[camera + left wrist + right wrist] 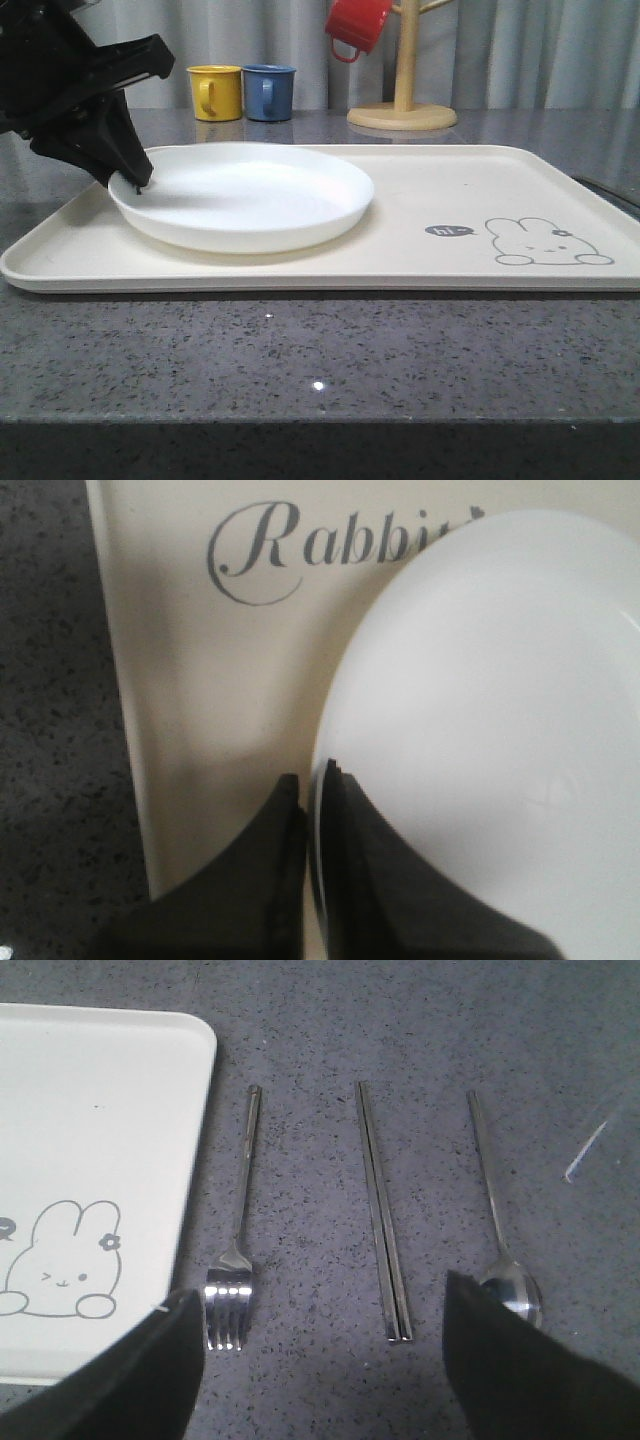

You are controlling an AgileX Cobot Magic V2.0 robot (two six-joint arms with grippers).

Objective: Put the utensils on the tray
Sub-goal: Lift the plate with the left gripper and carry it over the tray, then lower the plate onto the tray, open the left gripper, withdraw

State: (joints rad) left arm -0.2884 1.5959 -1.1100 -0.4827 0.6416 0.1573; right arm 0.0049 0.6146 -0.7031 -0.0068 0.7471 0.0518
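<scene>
Three silver utensils lie side by side on the dark stone counter beside the tray's edge: a fork (240, 1230), a pair of chopsticks (380, 1210) and a spoon (495, 1210). My right gripper (320, 1360) hovers above them, open and holding nothing, with one finger near the fork's tines and the other near the spoon's bowl. The cream tray (430, 190) with the rabbit drawing carries a round white plate (240, 195). My left gripper (135, 180) is shut on the plate's left rim, one finger (380, 880) inside the plate and the other on the tray (200, 680) side.
Behind the tray stand a yellow mug (215, 92) and a blue mug (268, 92). A wooden mug tree (405, 100) at the back holds a red mug (355, 25). Speckled grey counter (320, 360) runs along the front of the tray.
</scene>
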